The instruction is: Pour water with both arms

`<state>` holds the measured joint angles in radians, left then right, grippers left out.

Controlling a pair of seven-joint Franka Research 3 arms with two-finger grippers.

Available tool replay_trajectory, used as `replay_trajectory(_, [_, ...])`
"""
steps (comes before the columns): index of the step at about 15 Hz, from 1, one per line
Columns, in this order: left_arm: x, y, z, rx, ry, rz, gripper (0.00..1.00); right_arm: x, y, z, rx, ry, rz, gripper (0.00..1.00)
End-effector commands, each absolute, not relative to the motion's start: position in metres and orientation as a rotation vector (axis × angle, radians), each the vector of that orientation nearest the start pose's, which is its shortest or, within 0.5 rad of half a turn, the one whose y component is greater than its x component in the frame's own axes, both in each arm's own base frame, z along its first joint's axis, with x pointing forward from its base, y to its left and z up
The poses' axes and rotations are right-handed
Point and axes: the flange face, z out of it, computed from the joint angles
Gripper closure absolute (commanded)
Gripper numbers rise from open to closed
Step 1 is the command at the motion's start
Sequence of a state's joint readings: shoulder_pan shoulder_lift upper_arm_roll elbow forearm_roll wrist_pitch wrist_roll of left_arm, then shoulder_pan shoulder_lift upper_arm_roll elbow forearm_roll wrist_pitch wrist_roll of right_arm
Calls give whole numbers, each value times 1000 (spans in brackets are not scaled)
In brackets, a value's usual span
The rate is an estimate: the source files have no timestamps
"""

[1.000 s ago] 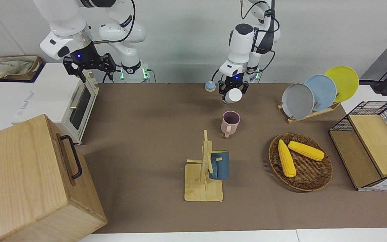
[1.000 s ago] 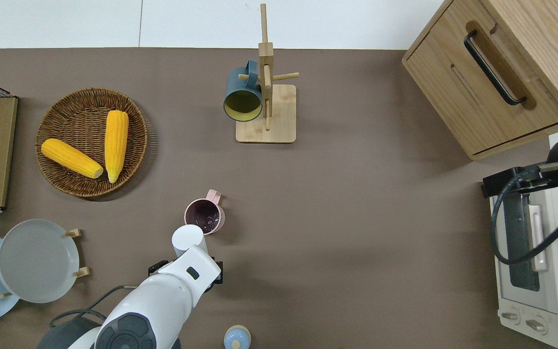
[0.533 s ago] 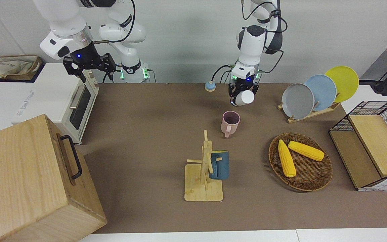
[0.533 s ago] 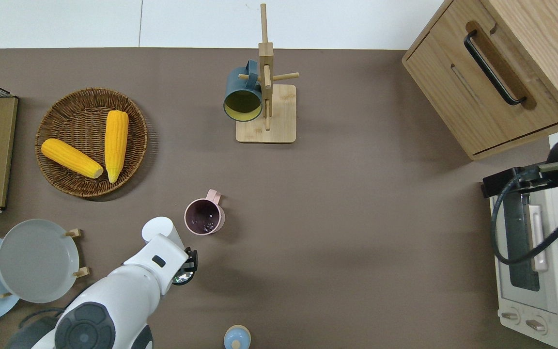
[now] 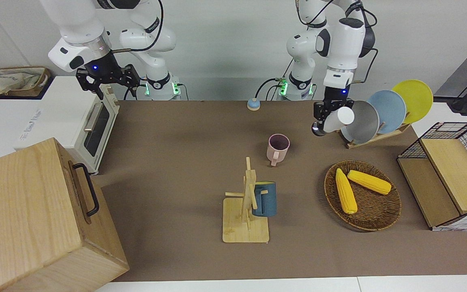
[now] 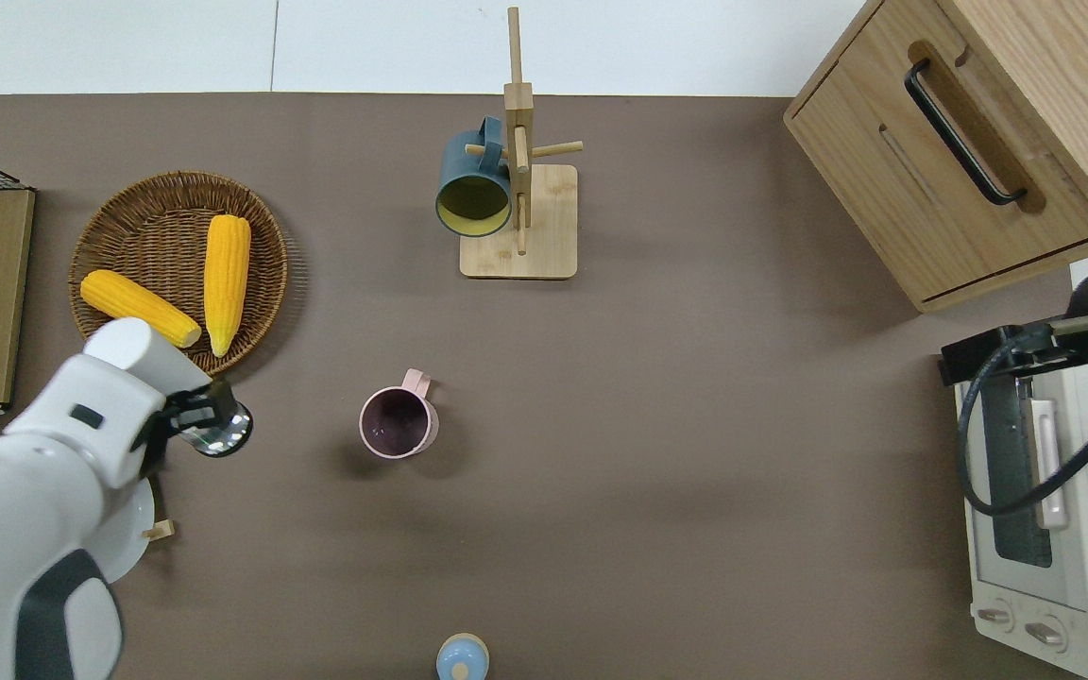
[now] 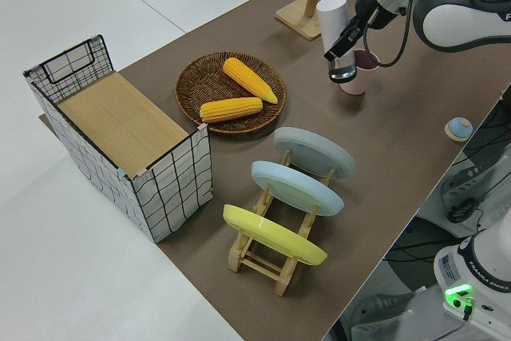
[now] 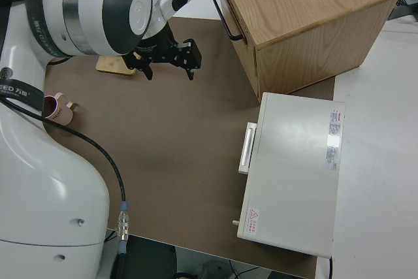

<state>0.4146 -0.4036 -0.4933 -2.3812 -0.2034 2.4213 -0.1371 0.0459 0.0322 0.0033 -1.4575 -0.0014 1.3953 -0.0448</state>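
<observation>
The left pincer (image 5: pixel 326 121) was clamped round a white bottle (image 5: pixel 336 119), gripping it near the silvery end while the bottle hung nearly upright, only slightly tilted, white end up; from straight above it hung over bare tabletop (image 6: pixel 657 453) between the wicker basket (image 6: pixel 267 231) with its two corn cobs (image 6: pixel 225 279) and the rack of plates (image 5: pixel 379 111), well apart from the pink mug (image 6: pixel 399 423). That mug stood upright and alone in the open middle of the tabletop, mouth up and handle turned away from the robots, which I took to be where the water was meant to land. With the bottle held off to the left arm's end, no longer lined up above the mug, I judged the pouring was not going on at that moment. The right pincer (image 5: pixel 108 81) was parked with its fingers spread wide, holding nothing. A blue mug (image 6: pixel 473 189) hung on the wooden stand (image 6: pixel 520 222) farther out, kept out of the way
</observation>
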Motion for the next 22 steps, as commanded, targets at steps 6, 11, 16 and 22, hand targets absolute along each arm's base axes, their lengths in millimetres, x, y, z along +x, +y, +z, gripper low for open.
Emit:
replay_trajectory(6, [564, 96, 609, -2959, -332, -909, 1000, 542, 25, 646, -3138, -177, 145, 7])
replay_trajectory(11, [578, 168, 627, -2917, -272, -970, 1000, 542, 25, 646, -3138, -180, 145, 7])
replay_trajectory(16, [584, 252, 639, -2858, -228, -1021, 1000, 542, 25, 646, -3137, -180, 145, 7])
replay_trajectory(22, [580, 305, 616, -2883, -154, -1082, 1000, 542, 25, 646, -3138, -180, 145, 7])
